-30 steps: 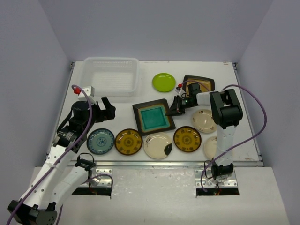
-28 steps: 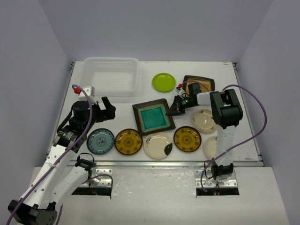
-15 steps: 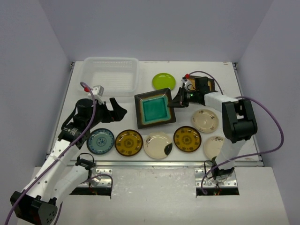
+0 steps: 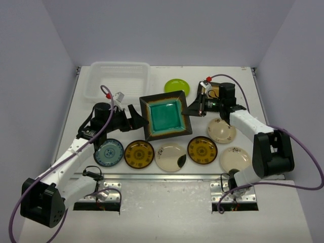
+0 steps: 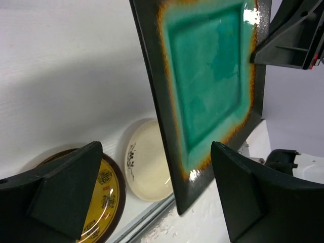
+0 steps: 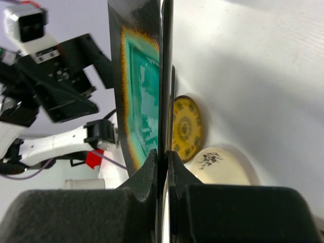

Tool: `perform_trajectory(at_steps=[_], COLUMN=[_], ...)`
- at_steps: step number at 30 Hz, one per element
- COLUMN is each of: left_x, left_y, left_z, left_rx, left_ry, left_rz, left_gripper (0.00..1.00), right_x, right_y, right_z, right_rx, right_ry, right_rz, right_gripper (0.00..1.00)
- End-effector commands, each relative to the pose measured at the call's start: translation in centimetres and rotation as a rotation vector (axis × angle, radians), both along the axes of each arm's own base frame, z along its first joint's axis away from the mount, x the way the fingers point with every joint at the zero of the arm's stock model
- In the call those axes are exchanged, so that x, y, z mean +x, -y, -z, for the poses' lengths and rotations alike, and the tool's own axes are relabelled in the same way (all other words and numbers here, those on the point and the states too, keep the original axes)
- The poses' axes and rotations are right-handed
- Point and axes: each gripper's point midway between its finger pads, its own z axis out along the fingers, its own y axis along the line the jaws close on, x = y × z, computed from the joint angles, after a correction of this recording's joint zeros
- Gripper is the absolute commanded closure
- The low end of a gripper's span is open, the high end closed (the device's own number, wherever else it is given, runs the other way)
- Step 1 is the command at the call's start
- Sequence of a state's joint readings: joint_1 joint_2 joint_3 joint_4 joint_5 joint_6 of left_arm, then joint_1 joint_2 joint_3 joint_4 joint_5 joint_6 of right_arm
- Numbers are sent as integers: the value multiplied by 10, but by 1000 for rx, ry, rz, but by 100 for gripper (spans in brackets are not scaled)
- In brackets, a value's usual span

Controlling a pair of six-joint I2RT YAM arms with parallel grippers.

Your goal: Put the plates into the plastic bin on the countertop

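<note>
Right gripper [image 4: 194,108] pinching rim of teal square plate [image 4: 165,115], held clear of table [image 4: 263,91]; my left gripper [image 4: 137,118] wide beside its far edge. No plate in bin [image 4: 120,65] yet; all remain

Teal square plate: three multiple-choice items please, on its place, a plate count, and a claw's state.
1. Where is the teal plate? A) raised and tilted above the countertop B) flat in the near row C) stacked on another plate
2. How many round yellow-brown patterned plates show? A) one B) two C) four
3. The right claw is: A) wide open B) shut on nothing C) shut on the teal plate's edge
Answers: 1 A, the wrist views show it tilted off the surface; 2 B, both lie in the near row; 3 C, its fingers pinch the rim.
</note>
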State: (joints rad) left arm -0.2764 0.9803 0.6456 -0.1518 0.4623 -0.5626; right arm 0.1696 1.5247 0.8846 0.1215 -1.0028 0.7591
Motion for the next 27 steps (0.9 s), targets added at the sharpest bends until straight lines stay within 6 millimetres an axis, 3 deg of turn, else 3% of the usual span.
perform_trajectory(at_steps=[1,2,3,6,11,12,14,16,17,20,24,27], left_x=[9,9,10,14,23,25,31,40,46,67,97,116], left_y=[25,27,29,33,33,34,33,28,24,0,-41,-76], left_z=[-47,-45,-47,-59,-74,-77,-82,-90,-96,-112,-134,-140], left_rx=[-132,-136,-145,-161,-181,-193,-200,-209,-213,-205,-209,-246], left_ry=[133,123,122,145,172,175,174,168,170,172,178,156], left_rz=[109,119,127,141,119,114,97,41,4,-140,-330,-464], left_gripper=[19,23,41,78,100,100,100,100,100,100,100,100], right_x=[-37,-38,-42,-45,-44,-43,-39,-32,-28,-6,8,13], right_y=[-14,-14,-16,-18,-21,-22,-20,-12,-8,22,57,69], right_z=[-80,-82,-88,-89,-94,-95,-95,-94,-92,-79,-63,-62], right_rx=[203,217,241,259,261,261,261,256,252,231,200,137], right_ry=[166,173,196,175,187,190,190,180,170,115,41,69], right_rz=[-188,-188,-212,-226,-227,-225,-210,-172,-146,16,194,254], right_gripper=[100,100,100,100,99,93,58,16,2,1,1,1])
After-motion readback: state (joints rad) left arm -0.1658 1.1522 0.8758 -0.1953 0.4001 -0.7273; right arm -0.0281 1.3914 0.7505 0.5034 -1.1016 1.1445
